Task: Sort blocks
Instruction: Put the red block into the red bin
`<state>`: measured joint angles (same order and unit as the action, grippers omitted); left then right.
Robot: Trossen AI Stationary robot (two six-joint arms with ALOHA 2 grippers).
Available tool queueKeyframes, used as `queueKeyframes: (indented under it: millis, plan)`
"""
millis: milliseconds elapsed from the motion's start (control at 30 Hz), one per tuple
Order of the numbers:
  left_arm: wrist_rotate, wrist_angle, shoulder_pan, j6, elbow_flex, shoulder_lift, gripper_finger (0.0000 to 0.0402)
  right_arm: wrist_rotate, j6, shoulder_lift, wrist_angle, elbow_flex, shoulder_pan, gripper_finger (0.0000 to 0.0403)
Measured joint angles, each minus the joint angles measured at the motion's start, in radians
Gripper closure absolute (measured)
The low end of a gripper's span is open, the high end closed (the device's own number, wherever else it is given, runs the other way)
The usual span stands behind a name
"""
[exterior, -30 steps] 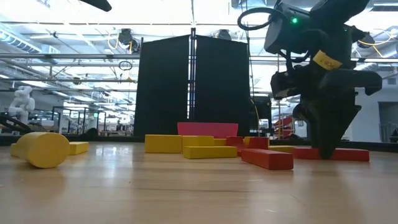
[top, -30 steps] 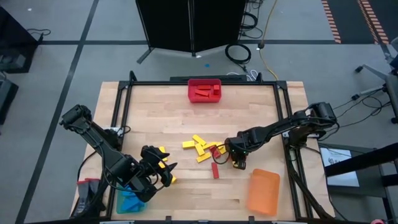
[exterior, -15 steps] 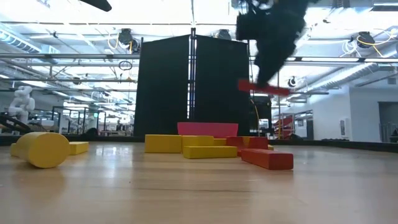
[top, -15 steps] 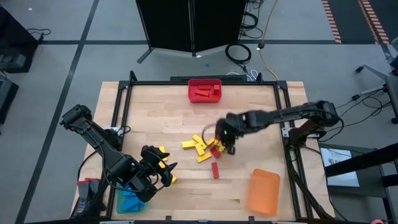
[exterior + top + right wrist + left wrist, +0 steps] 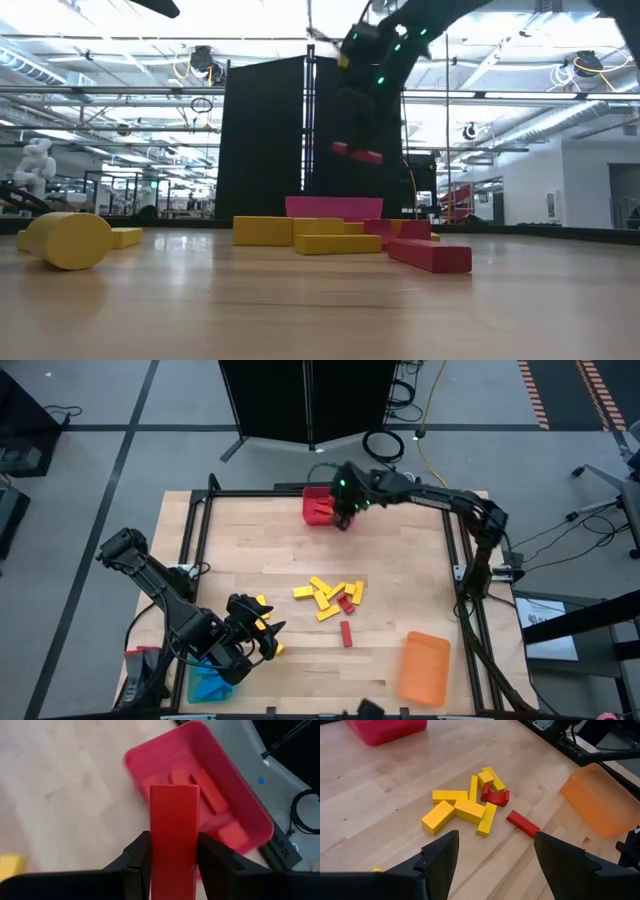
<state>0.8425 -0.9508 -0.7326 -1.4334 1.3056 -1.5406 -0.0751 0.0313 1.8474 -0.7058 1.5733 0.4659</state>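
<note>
My right gripper hangs over the red bin at the table's far edge, shut on a red block. The low view shows that block in the air above the bin. The bin holds a few red blocks. A heap of yellow and red blocks lies mid-table, with one red block lying apart on its near side. My left gripper waits open above the near left of the table, where a few yellow blocks lie. My right gripper pinches the red block by its two long sides between its two fingers. The fingers slant down from above, and the block sticks out forward past them. It hangs nearly level, lifted clear above the red bin.
An orange bin stands flat at the near right. A blue bin sits at the near left edge, beside my left arm. A yellow cylinder lies at the left of the low view. A black frame borders the table.
My right gripper has risen from the table beside the heap with the red block, lifting it clear. It has swung toward the far edge and now stands over the red bin. It has stayed shut on the block.
</note>
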Motion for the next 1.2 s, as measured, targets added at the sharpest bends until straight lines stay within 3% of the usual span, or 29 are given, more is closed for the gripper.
queueKeyframes:
  millis: [333, 567, 700, 900, 1033, 1200]
  plan:
    - [0.000, -0.002, 0.000, -0.001, 0.000, 0.000, 0.0137, 0.075, -0.029, 0.286, -0.042, 0.268, 0.092, 0.0295]
    - [0.000, -0.009, 0.000, 0.000, 0.000, 0.000, 0.0137, 0.082, -0.020, 0.396, -0.085, 0.359, 0.098, 0.0295]
    - [0.000, -0.009, 0.000, 0.001, 0.000, 0.000, 0.0137, 0.082, -0.021, 0.398, -0.082, 0.359, 0.094, 0.0285]
    - [-0.001, -0.040, 0.000, 0.003, 0.000, 0.000, 0.0137, 0.084, -0.010, 0.365, -0.103, 0.359, 0.093, 0.0158]
    - [-0.001, -0.047, 0.000, 0.003, 0.000, 0.000, 0.0137, 0.096, -0.006, 0.314, -0.124, 0.359, 0.093, 0.0132]
    - [-0.017, -0.050, 0.000, 0.002, 0.000, 0.000, 0.0137, 0.343, -0.021, 0.206, -0.292, 0.359, 0.050, 0.0153]
